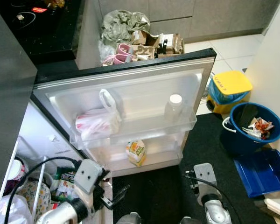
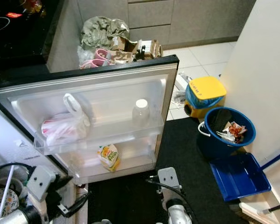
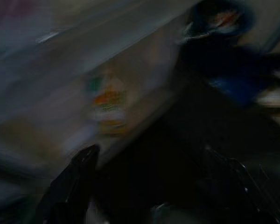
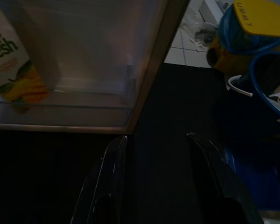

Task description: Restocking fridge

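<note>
Fridge door (image 1: 144, 77) swung wide open across the centre of the frame, inner shelves facing up. In the upper door shelf, a knotted plastic bag (image 1: 99, 120) at centre left, with red-and-white contents, and a clear white-capped bottle (image 1: 174, 106) at centre right, well apart. In the lower door shelf, a juice carton (image 1: 136, 152) standing tilted, just below centre. Left gripper (image 3: 149, 186) low at bottom left beside the fridge's open interior, jaws spread apart and empty, wrist view badly blurred. Right gripper (image 4: 156, 182) at bottom centre above the dark mat (image 1: 210, 149), jaws parted, nothing held. Blue bucket (image 1: 252, 128) and yellow-lidded bin (image 1: 229, 88) at right.
</note>
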{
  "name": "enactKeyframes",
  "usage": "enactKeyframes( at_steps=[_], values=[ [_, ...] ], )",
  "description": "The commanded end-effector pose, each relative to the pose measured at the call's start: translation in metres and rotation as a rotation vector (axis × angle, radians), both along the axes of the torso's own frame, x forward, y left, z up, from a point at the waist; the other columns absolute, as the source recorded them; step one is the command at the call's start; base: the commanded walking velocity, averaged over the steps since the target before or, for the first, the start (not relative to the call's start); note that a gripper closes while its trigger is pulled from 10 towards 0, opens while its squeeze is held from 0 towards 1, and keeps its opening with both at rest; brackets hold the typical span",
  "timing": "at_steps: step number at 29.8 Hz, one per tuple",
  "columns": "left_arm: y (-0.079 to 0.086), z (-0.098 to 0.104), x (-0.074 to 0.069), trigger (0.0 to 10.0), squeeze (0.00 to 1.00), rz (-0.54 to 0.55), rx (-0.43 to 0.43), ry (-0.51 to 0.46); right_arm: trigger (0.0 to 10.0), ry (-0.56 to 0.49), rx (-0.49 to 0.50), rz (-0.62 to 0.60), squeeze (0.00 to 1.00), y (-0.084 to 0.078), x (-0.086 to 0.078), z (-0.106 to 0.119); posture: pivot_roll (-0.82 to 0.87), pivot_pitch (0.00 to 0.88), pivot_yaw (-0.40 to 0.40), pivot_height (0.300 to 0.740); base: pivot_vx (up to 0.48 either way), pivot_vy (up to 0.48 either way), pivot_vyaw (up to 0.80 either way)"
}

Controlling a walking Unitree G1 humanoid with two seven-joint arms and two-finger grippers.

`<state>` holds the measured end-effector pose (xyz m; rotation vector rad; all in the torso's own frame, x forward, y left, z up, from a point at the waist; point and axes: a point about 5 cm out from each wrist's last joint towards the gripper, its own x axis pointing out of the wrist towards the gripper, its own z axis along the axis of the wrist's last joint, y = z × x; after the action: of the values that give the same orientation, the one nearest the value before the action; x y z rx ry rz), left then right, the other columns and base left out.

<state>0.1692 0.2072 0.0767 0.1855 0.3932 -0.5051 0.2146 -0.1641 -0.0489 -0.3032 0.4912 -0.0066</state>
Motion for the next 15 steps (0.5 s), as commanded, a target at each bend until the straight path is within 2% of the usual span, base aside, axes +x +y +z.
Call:
enactKeyframes(
  at_steps=[1, 2, 6, 8, 9, 12, 13, 14, 15],
  values=[
    [0.020, -0.011, 0.004, 10.0, 0.00, 0.057, 0.097, 0.007, 10.0, 0.021, 0.002, -0.002, 0.00, 0.001, -0.003, -0.003, 0.04, 0.122, 0.046, 0.740, 0.000, 0.000, 0.00],
    [0.037, -0.024, 0.014, 10.0, 0.00, 0.158, 0.158, 0.008, 10.0, 0.018, 0.002, -0.004, 0.00, 0.000, -0.002, -0.002, 0.03, 0.119, 0.047, 0.740, 0.000, 0.000, 0.00],
    [0.042, -0.029, 0.016, 10.0, 0.00, 0.194, 0.185, 0.008, 10.0, 0.017, 0.002, -0.005, 0.00, 0.000, -0.002, -0.002, 0.03, 0.119, 0.047, 0.740, 0.000, 0.000, 0.00],
    [0.053, -0.045, 0.014, 10.0, 0.00, 0.317, 0.240, 0.044, 10.0, 0.017, 0.001, -0.010, 0.00, 0.000, -0.002, -0.002, 0.03, 0.117, 0.047, 0.740, 0.000, 0.000, 0.00],
    [0.053, -0.045, 0.014, 10.0, 0.00, 0.317, 0.240, 0.044, 10.0, 0.017, 0.001, -0.010, 0.00, 0.000, -0.002, -0.002, 0.03, 0.117, 0.047, 0.740, 0.000, 0.000, 0.00],
    [0.063, -0.074, 0.005, 10.0, 0.00, 0.513, 0.188, 0.158, 10.0, 0.020, -0.001, -0.013, 0.00, -0.002, -0.003, -0.003, 0.01, 0.112, 0.039, 0.740, 0.000, 0.000, 0.00],
    [0.063, -0.074, 0.005, 10.0, 0.00, 0.513, 0.188, 0.158, 10.0, 0.020, -0.001, -0.013, 0.00, -0.002, -0.003, -0.003, 0.01, 0.112, 0.039, 0.740, 0.000, 0.000, 0.00],
    [0.062, -0.076, 0.005, 10.0, 0.00, 0.595, 0.087, 0.175, 10.0, 0.021, -0.003, -0.015, 0.00, -0.003, -0.003, -0.003, 0.01, 0.112, 0.039, 0.740, 0.000, 0.000, 0.00],
    [0.062, -0.076, 0.005, 10.0, 0.00, 0.595, 0.087, 0.175, 10.0, 0.021, -0.003, -0.015, 0.00, -0.003, -0.003, -0.003, 0.01, 0.112, 0.039, 0.740, 0.000, 0.000, 0.00]
  ],
)
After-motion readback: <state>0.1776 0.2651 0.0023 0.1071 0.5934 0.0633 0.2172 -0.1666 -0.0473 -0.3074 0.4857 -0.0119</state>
